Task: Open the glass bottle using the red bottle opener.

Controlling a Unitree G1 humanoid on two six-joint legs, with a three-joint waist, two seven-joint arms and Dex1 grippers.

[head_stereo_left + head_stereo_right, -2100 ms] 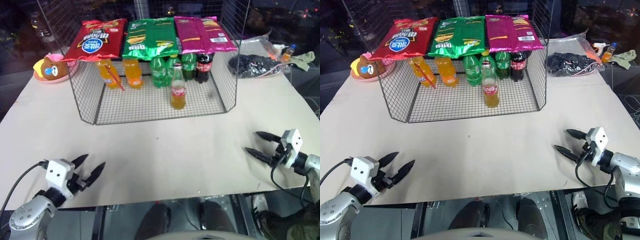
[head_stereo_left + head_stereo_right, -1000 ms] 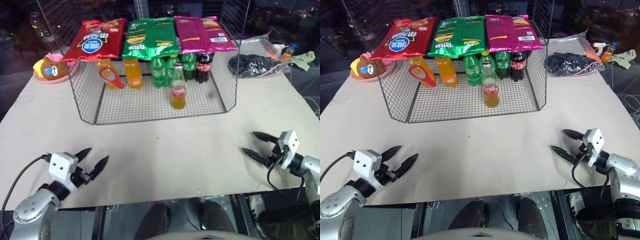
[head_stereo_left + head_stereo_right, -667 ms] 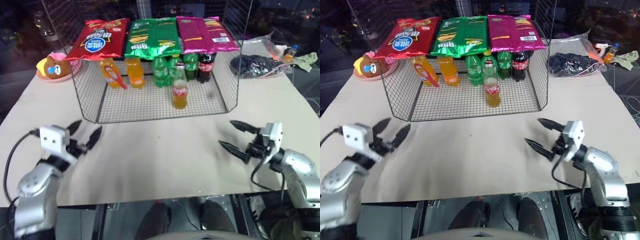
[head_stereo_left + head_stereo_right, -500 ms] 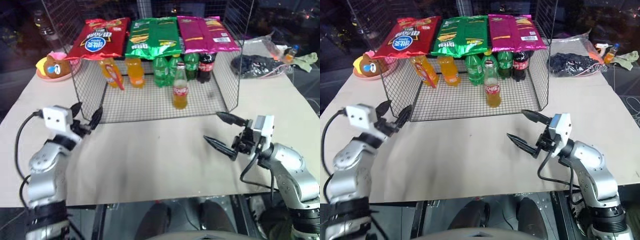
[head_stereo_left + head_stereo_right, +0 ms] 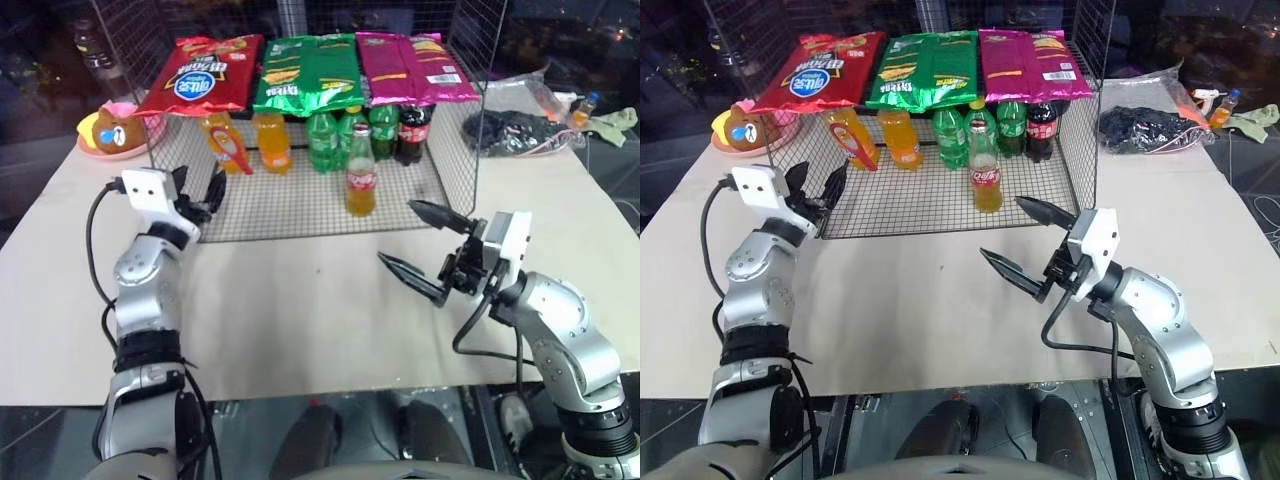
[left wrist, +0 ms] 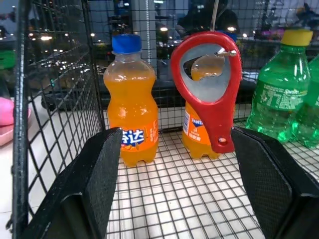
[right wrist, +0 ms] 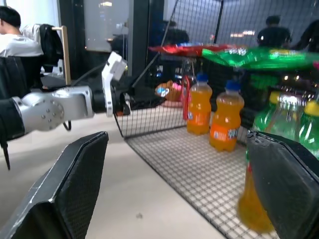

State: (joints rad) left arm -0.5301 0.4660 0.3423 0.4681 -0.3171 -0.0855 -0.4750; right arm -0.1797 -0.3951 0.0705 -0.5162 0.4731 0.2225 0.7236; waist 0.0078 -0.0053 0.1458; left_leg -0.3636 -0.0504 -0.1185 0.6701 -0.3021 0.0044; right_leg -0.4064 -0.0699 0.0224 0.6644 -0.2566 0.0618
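Observation:
The glass bottle (image 5: 360,184), amber drink with a red label and metal cap, stands on the mesh floor near the front of the wire cage (image 5: 460,150). The red bottle opener (image 6: 209,94) hangs loop-up on a thin wire in front of two orange plastic bottles at the cage's left (image 5: 229,150). My left gripper (image 5: 200,185) is open at the cage's front left corner, pointing at the opener from a short distance. My right gripper (image 5: 395,232) is open and raised over the table, just in front of the cage and a little right of the glass bottle.
Three snack bags (image 5: 305,70) lie on the cage roof. Orange plastic bottles (image 5: 272,142), green bottles (image 5: 322,140) and a dark cola bottle (image 5: 411,132) line the cage's back. A pink plate with a plush toy (image 5: 108,132) sits far left, a black bag (image 5: 515,130) far right.
Both arms rose from the table's near edge. The left gripper went forward to the cage's front left corner; the right swung left toward the cage front. Both stayed open.

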